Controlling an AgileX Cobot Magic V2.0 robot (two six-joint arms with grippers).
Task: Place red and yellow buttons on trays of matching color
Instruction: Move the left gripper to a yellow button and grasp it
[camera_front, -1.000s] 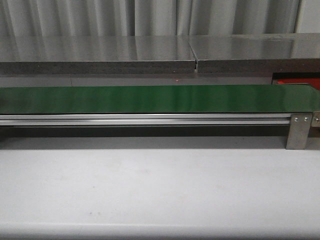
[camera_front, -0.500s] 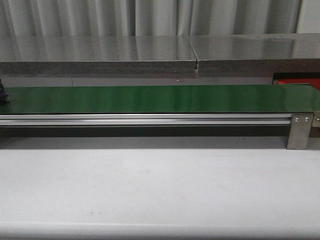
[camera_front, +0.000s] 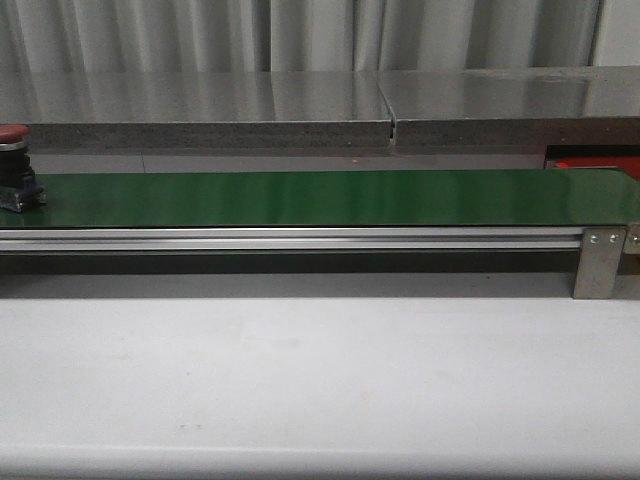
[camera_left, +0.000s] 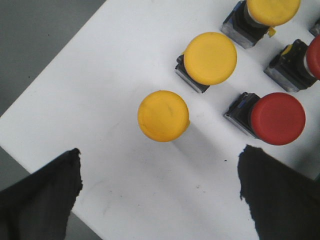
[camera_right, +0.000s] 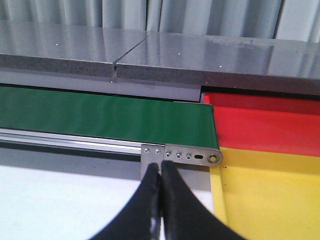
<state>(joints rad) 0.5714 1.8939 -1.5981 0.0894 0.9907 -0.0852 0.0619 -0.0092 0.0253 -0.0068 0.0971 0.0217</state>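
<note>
We see red button (camera_front: 13, 133) now partly in front view, riding far left end of green belt (camera_front: 330, 197). Half second ago only dark sliver of its base showed at belt's left edge; one second ago that end of belt was bare. Button has travelled rightward along belt.
</note>
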